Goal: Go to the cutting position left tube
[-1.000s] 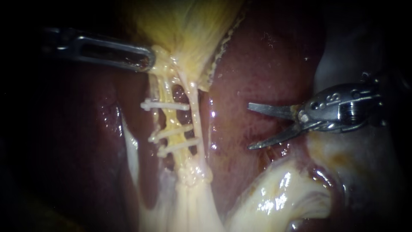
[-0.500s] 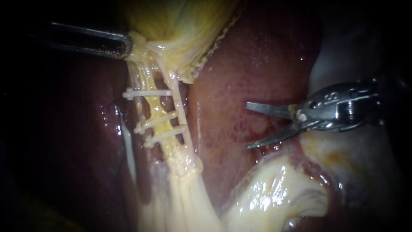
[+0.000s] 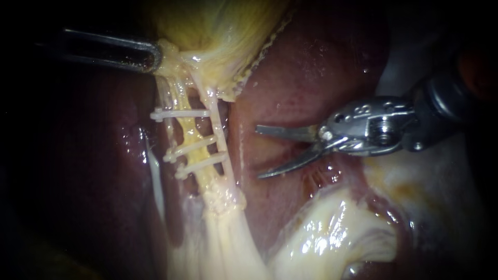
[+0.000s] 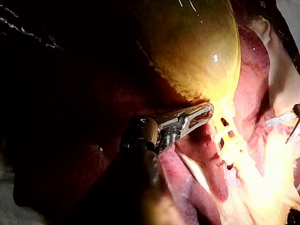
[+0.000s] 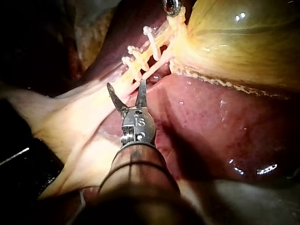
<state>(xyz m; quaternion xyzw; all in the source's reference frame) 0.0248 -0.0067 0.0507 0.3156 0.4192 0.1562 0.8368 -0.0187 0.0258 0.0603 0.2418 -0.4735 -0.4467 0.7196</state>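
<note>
The only writing is a small engraved mark on the metal housing (image 3: 365, 111) of my right instrument (image 3: 259, 152), close behind its tip. It shows in the endoscope view and again in the right wrist view. Nothing else bears readable text.

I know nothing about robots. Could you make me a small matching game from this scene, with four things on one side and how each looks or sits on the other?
Things
1. left instrument
2. right instrument
3. clips
4. gallbladder

States
A. yellow, above the tubes
B. white, three lying across the tubes
C. jaws shut on the gallbladder's neck
D. blades open over the liver, short of the tubes

Pairs: 1-C, 2-D, 3-B, 4-A
</note>
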